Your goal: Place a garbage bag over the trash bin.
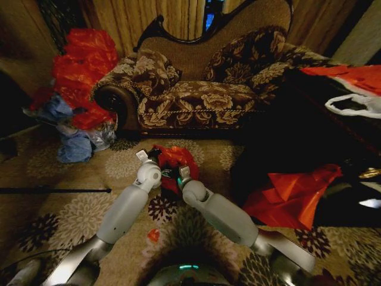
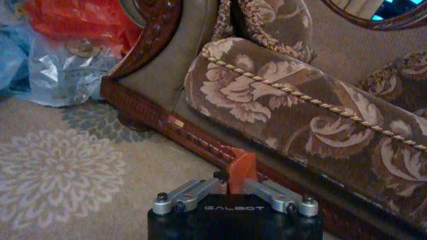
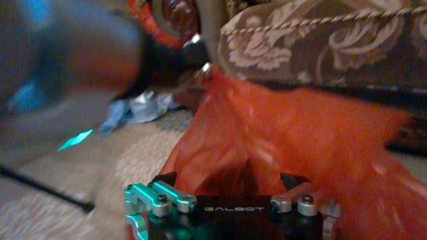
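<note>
The garbage bag is a crinkly red bundle on the carpet in front of the sofa, between both arms. My left gripper is at its left side, shut on a thin strip of the garbage bag. On the bundle's right side my right gripper is open, and the garbage bag billows up from between the jaws. In the right wrist view the left gripper pinches the bag's far edge. The trash bin is hidden under the bag and the grippers.
A floral sofa stands just behind. At the left is a tall pile of red and blue bags. A flat red plastic heap lies against dark furniture on the right. A black rod crosses the carpet on the left.
</note>
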You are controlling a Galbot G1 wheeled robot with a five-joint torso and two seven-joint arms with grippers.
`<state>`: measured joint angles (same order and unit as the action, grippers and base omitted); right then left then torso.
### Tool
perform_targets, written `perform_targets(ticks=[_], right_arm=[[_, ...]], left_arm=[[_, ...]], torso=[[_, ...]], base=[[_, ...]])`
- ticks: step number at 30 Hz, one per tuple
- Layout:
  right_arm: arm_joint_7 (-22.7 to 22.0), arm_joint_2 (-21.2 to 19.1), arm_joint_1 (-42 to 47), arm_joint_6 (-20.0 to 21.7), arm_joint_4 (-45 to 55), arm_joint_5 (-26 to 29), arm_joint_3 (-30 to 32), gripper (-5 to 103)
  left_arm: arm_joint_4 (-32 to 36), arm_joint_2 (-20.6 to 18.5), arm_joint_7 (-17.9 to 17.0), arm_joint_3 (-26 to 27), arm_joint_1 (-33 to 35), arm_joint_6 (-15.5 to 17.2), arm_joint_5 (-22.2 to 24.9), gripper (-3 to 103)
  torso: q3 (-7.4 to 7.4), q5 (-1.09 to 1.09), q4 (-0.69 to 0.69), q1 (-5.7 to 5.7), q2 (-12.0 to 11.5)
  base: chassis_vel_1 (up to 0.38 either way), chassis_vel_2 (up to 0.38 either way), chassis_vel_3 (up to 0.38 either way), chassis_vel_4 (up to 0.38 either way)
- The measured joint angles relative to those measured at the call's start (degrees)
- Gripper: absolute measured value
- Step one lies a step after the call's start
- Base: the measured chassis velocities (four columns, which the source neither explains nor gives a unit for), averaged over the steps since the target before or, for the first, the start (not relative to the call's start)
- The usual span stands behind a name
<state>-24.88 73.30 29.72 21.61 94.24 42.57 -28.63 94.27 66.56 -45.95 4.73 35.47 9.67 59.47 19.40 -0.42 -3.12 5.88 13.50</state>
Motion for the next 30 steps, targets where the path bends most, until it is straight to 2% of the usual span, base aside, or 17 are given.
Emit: perform_targets(ticks=[9,11,16,18,20,21,22,25,27,28,29,30], right_arm=[[1.14,-7.4,3.58,-0.26,9.31,1.53,0.91,100],[1.68,-9.87,4.15,-0.2,12.19,2.07,2.8,100],[2.26,-12.42,4.22,0.04,15.2,3.96,6.12,100],[3.19,-12.85,3.15,1.04,14.75,7.59,9.61,100],[4.18,-12.3,2.18,1.01,12.54,8.64,11.18,102],[5.78,-11.2,0.84,0.59,8.85,9.26,12.48,98],[5.78,-11.2,0.84,0.59,8.85,9.26,12.48,98],[8.17,-5.42,-4.89,-0.51,-5.28,10.83,14.72,83],[8.18,-4.85,-5.34,-0.58,-6.44,10.93,14.83,83],[8.67,-1.71,-7.39,-1.31,-12.77,10.52,15.37,77],[8.67,-1.71,-7.39,-1.31,-12.77,10.52,15.37,77],[9.14,-0.15,-8.05,-1.63,-15.65,9.69,15.63,72]], left_arm=[[-0.91,0.04,0.61,-0.07,-0.28,-0.04,0.08,0],[-1.02,-0.01,0.85,-0.17,-0.05,-0.04,0.08,0],[-1.09,0.09,0.99,-0.36,0.23,-0.02,0.04,0],[-0.96,-0.04,1.01,-0.47,0.61,0.01,-0.02,0],[-0.65,-0.24,1.01,-0.48,0.86,0.02,-0.04,0],[-0.26,-0.53,1.01,-0.48,1.13,0.05,-0.04,0],[-0.26,-0.53,1.01,-0.48,1.13,0.05,-0.04,0],[0.83,-1.54,0.83,-0.46,1.86,0.14,-0.01,0],[0.89,-1.61,0.8,-0.46,1.9,0.15,0.0,0],[1.28,-1.99,0.66,-0.45,2.12,0.17,0.02,0],[1.28,-1.99,0.66,-0.45,2.12,0.17,0.02,0],[1.51,-2.11,0.59,-0.45,2.22,0.18,0.04,0]], torso=[[0.0,0.0,0.0,0.0,0.0],[0.0,0.01,0.0,0.0,0.0],[0.0,0.01,0.0,0.0,0.0],[0.0,-0.01,-0.02,0.0,0.0],[-0.01,-0.01,-0.02,0.0,0.0],[0.0,0.0,-0.01,0.0,0.0],[0.0,0.0,-0.01,0.0,0.0],[0.01,-0.01,0.01,0.01,0.0],[0.01,-0.01,0.01,0.01,0.0],[0.01,-0.01,0.02,0.01,0.0],[0.01,-0.01,0.02,0.01,0.0],[0.01,-0.01,0.03,0.01,0.0]], base=[[0.0,0.0,0.0,0.0],[0.0,0.0,0.0,0.0],[0.0,0.0,0.0,0.0],[0.0,0.0,0.0,0.0],[0.0,0.0,0.0,0.0],[0.0,0.0,0.0,0.0],[0.0,0.0,0.0,0.0],[0.0,0.0,0.0,0.0],[0.0,0.0,0.0,0.0],[0.0,0.0,0.0,0.0],[0.0,0.0,0.0,0.0],[0.0,0.0,0.0,0.0]])
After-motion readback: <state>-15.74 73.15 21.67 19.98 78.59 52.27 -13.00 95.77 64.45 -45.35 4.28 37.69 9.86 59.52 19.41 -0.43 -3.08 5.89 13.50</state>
